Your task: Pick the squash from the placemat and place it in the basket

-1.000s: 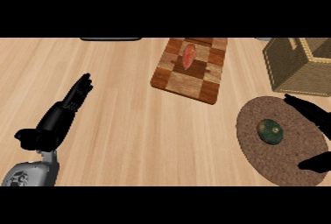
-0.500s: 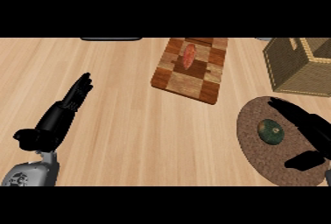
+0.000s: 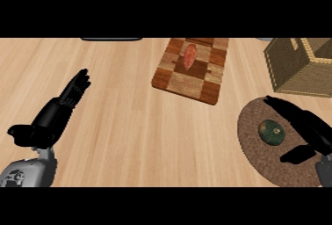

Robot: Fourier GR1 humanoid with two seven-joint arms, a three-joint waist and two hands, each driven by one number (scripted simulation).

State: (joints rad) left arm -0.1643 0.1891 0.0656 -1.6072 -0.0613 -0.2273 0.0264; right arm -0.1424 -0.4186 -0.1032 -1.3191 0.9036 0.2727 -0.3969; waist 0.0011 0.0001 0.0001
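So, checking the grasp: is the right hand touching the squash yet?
Apart. The head view shows brown placemat between the open right hand and the squash.

Bright, even light; soft shadows, no glare.

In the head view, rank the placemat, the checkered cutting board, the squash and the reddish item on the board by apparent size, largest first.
1. Placemat, partly cut off at the bottom edge.
2. Checkered cutting board; close to the placemat, so their order is unsure.
3. Squash.
4. Reddish item; longer but narrower than the squash and farther away, so unsure.
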